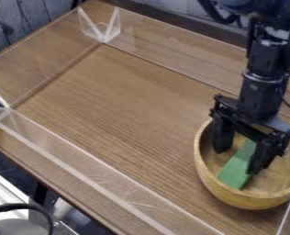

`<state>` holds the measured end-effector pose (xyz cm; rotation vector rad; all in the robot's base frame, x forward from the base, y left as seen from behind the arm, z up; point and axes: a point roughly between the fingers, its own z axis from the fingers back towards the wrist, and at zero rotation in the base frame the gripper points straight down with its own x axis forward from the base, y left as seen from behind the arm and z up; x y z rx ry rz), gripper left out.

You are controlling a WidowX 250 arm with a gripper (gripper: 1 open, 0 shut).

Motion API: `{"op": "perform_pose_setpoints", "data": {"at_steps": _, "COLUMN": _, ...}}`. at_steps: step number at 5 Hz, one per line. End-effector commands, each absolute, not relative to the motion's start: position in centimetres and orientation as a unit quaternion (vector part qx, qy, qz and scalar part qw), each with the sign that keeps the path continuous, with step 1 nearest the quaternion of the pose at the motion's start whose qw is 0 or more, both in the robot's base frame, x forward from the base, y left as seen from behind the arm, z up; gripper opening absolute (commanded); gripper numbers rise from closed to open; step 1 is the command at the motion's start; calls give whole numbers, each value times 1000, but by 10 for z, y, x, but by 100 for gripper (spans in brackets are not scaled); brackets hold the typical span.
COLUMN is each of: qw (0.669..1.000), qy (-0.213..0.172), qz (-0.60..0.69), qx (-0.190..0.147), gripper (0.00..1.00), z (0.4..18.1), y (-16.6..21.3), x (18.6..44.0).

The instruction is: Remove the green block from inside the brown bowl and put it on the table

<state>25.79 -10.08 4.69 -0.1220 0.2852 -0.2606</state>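
The brown bowl [213, 177] sits at the table's [111, 101] lower right corner. Inside it the green block [243, 167] leans tilted, its upper end between the black fingers. My gripper [248, 147] points steeply down into the bowl with its jaws open on either side of the block. One finger [222, 136] stands left of the block, the other to its right. I cannot tell whether either finger touches the block.
Low clear plastic walls [61, 151] border the tabletop, with a clear V-shaped corner piece at the back [105, 27]. The black arm [268, 55] rises from the bowl toward the top right. Open wood surface stretches left of the bowl.
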Motion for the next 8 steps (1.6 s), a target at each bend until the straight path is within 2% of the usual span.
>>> {"op": "perform_pose_setpoints", "data": {"at_steps": 1, "qw": 984, "qy": 120, "qz": -116, "qx": -66, "gripper": 100, "z": 50, "y": -105, "x": 270}}
{"op": "perform_pose_setpoints", "data": {"at_steps": 2, "qw": 985, "qy": 124, "qz": -104, "qx": -66, "gripper": 100, "z": 40, "y": -107, "x": 272}}
{"op": "perform_pose_setpoints", "data": {"at_steps": 4, "qw": 982, "qy": 104, "qz": -150, "qx": -44, "gripper": 100, "z": 28, "y": -121, "x": 267}}
{"op": "perform_pose_setpoints", "data": {"at_steps": 5, "qw": 982, "qy": 112, "qz": -144, "qx": -54, "gripper": 0, "z": 29, "y": -112, "x": 264}}
{"op": "perform_pose_setpoints", "data": {"at_steps": 8, "qw": 980, "qy": 115, "qz": -135, "qx": -87, "gripper": 0, "z": 48, "y": -102, "x": 264}}
